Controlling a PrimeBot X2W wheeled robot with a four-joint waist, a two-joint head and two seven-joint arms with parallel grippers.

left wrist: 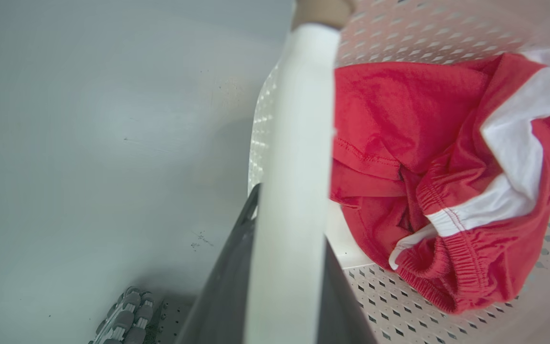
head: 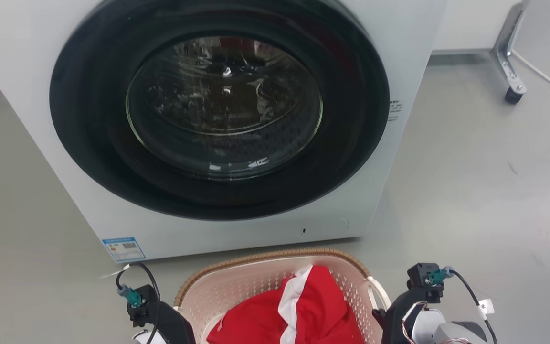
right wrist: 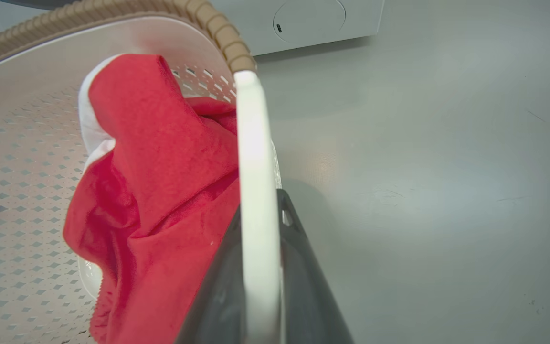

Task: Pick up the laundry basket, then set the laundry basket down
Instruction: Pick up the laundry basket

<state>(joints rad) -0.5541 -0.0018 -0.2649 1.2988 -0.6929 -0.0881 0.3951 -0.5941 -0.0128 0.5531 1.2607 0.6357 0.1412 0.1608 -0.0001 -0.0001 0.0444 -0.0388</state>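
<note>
The laundry basket (head: 260, 279), cream with a brown woven rim, sits low in the middle of the head view, right in front of the washing machine, with a red-and-white garment (head: 303, 310) inside it. My left gripper (head: 167, 329) is at its left side and my right gripper (head: 392, 313) at its right side. In the left wrist view, the left gripper (left wrist: 289, 229) is shut on the white handle (left wrist: 303, 119). In the right wrist view, the right gripper (right wrist: 260, 215) is shut on the other handle (right wrist: 251, 143). I cannot tell whether the basket touches the floor.
The white washing machine (head: 399, 57), its round dark door (head: 222, 110) shut, stands just beyond the basket. A metal leg on a caster (head: 511, 67) is at the back right. Grey floor (head: 485, 191) spreads to the right and left.
</note>
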